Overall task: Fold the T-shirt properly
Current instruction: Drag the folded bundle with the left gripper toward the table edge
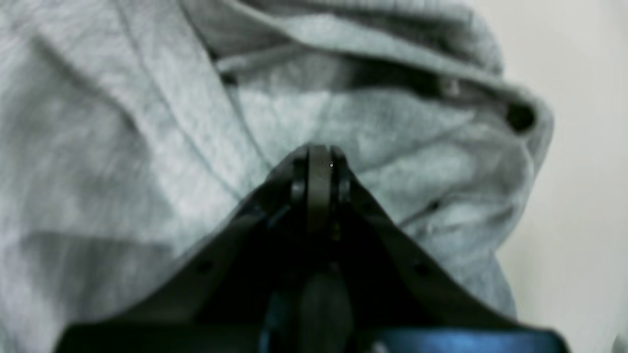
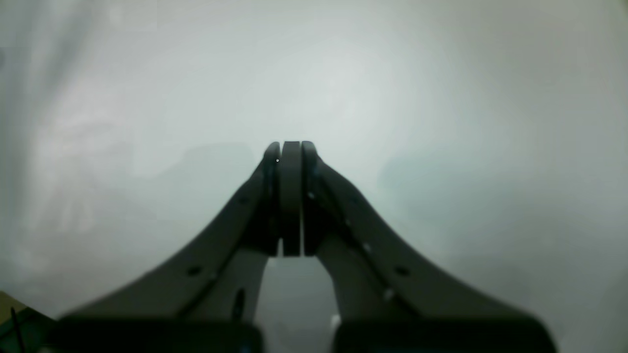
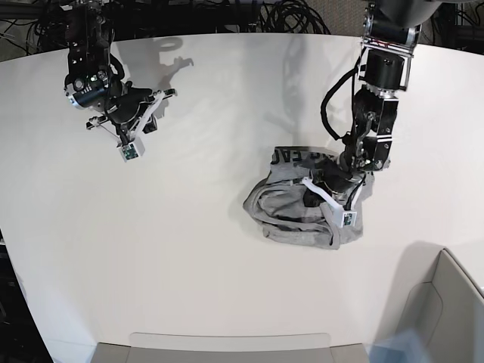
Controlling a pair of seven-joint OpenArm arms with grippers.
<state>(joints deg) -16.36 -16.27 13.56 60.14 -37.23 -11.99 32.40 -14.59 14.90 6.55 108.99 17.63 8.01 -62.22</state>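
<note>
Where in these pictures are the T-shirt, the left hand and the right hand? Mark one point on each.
T-shirt [image 3: 291,215]: base view, on the crumpled grey cloth.
Left hand [image 1: 319,154]: left wrist view, at the closed fingertips over the shirt.
Right hand [image 2: 290,147]: right wrist view, at the closed fingertips, away from the shirt.

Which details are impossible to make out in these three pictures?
- Heather-grey cotton T-shirt: crumpled; its black lettering is mostly folded under in the base view, unreadable.
- Left gripper: shut, but blur in the left wrist view and the arm in the base view hide whether cloth is pinched.
- Right gripper: shut; everything beyond it is a pale blur.
</note>
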